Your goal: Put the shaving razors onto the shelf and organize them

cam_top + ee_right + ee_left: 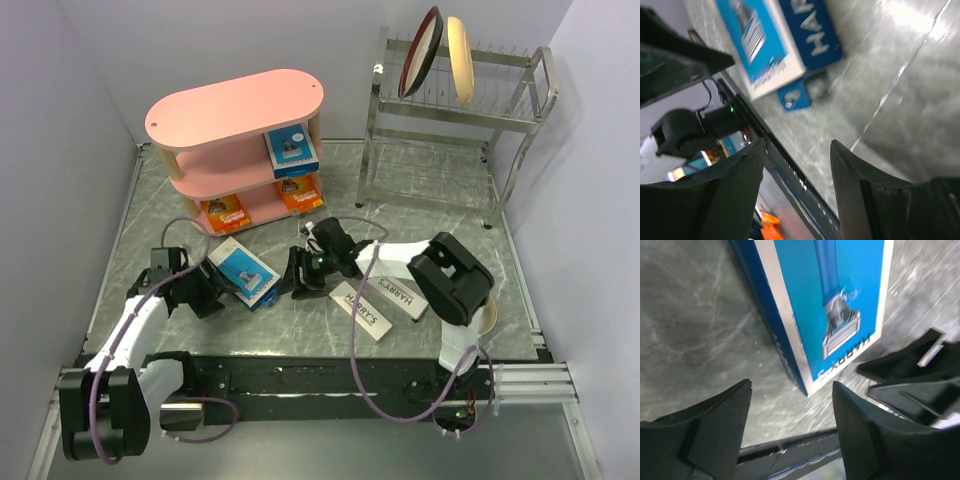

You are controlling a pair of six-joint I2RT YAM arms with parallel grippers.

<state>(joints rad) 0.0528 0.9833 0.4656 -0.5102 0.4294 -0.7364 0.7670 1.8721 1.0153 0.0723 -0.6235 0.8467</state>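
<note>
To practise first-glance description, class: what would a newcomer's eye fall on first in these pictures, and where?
The pink oval-topped shelf stands at the back left, orange razor packs on its bottom tier and a blue-and-white pack above. On the table before it, another blue-and-white Harry's razor pack lies between the left end effector and right end effector, both open. A steel dish rack at the back right holds two plates.

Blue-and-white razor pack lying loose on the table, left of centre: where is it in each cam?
Top external: blue-and-white pack left of centre, lying flat.
Left wrist: pack fills top centre, cut by the top edge.
Right wrist: pack upper left, cut by the top edge.
Shared landmark: grey marbled table under it in all three.
</note>
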